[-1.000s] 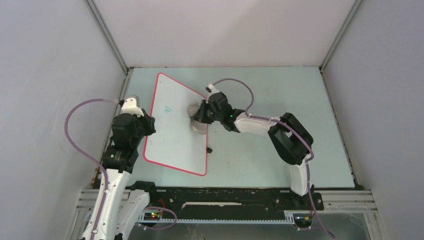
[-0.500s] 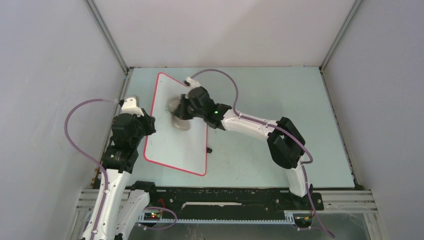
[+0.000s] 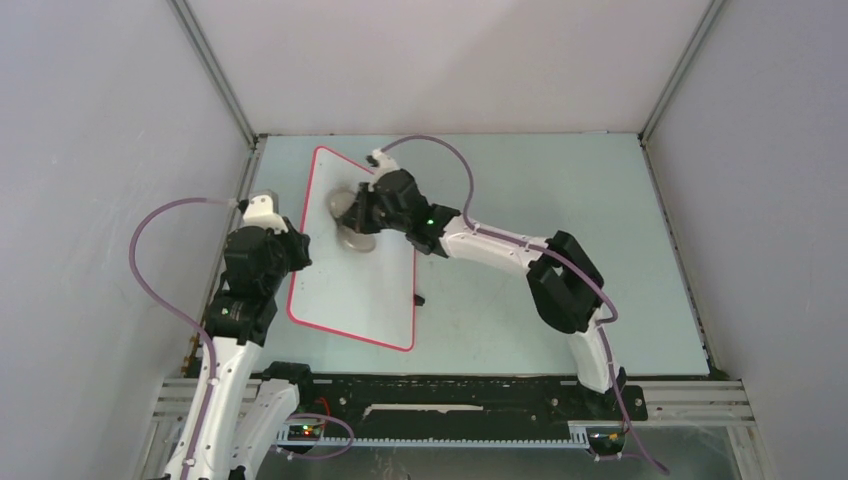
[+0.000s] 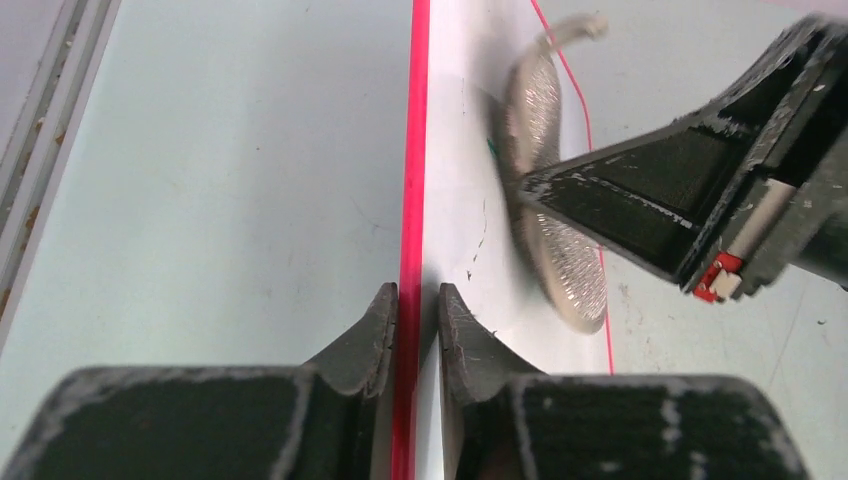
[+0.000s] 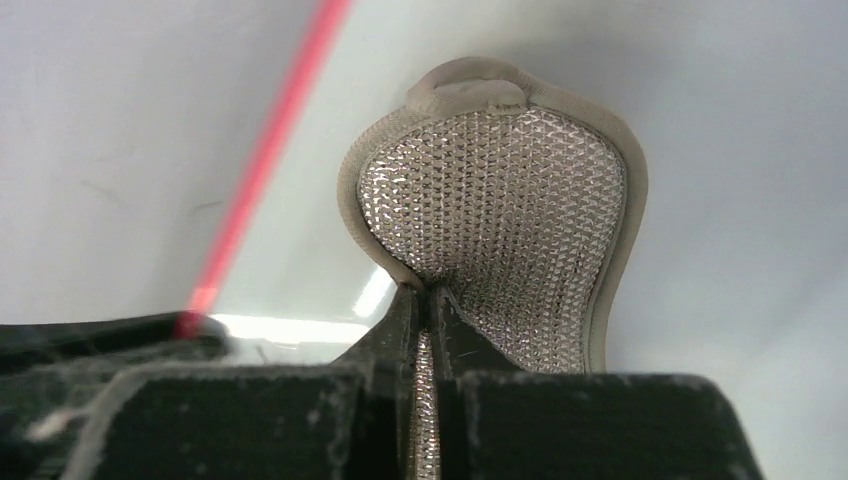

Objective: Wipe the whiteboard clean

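Note:
The whiteboard (image 3: 360,285) is held at a slant over the left half of the table, white with a thin red rim (image 4: 414,150). My left gripper (image 3: 300,250) (image 4: 415,295) is shut on its left edge, one finger on each side of the rim. My right gripper (image 3: 362,212) (image 5: 425,295) is shut on a grey knobbly cloth pad (image 3: 348,222) (image 5: 500,190) and holds it against the board's upper left part (image 5: 720,150). In the left wrist view the pad (image 4: 570,275) stands on the board, with a small green trace (image 4: 490,146) and dark specks beside it.
A small black clip (image 3: 418,298) sits on the board's right edge. The pale green table (image 3: 560,200) is boxed in by grey walls, with a metal rail (image 3: 250,175) close along the board's left side. The right arm (image 3: 520,255) stretches across the middle.
My right gripper has swept the pad leftward from the board's right edge to its upper left part, over the green writing. The left gripper has kept its hold.

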